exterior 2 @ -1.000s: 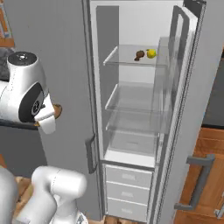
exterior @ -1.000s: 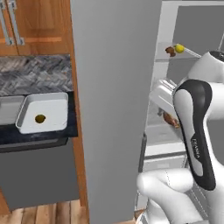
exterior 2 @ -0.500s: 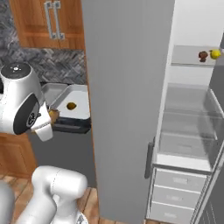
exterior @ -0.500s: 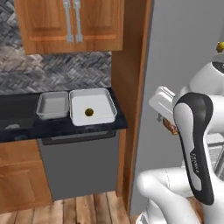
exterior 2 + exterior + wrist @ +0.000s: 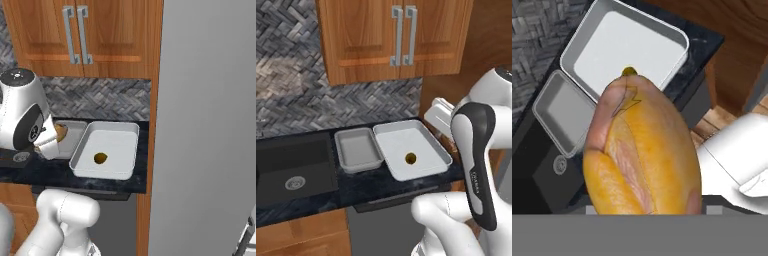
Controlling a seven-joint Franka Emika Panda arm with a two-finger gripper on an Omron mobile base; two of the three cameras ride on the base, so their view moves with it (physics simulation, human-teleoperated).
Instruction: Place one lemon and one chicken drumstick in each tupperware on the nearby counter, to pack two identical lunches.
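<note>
- Chicken drumstick (image 5: 643, 150), orange-brown with a pinkish patch, sat right in front of the hand camera and hid the finger tips; the gripper (image 5: 54, 137) was closed on it, holding it up off the counter (image 5: 371, 186).
- From the right base camera the same drumstick (image 5: 60, 132) showed as a small brown lump at the end of the white hand, over the smaller tupperware's left side, toward its far end.
- Beyond the held drumstick, in the hand camera, lay the larger tupperware (image 5: 672, 35), a pale tray with rounded corners; a lemon (image 5: 629, 71) peeked out just past the drumstick's tip.
- In the base cameras that lemon (image 5: 411, 158) rested on the floor of the larger tupperware (image 5: 428, 134), roughly in the middle, apart from the walls.
- The smaller tupperware (image 5: 358, 149) stood just beside the larger one, on the side away from the arm in the left base camera, their rims touching or nearly so; I could not tell which.
- Both trays sat on the glossy black counter, below the gripper.
- Farther along the counter, past the smaller tray, a black sink basin (image 5: 293, 167) was sunk into the top, with a round drain (image 5: 294, 183).
- Behind the counter rose a grey herringbone tiled wall (image 5: 291, 95), with a wooden cabinet (image 5: 396, 35) and its two metal handles above.
</note>
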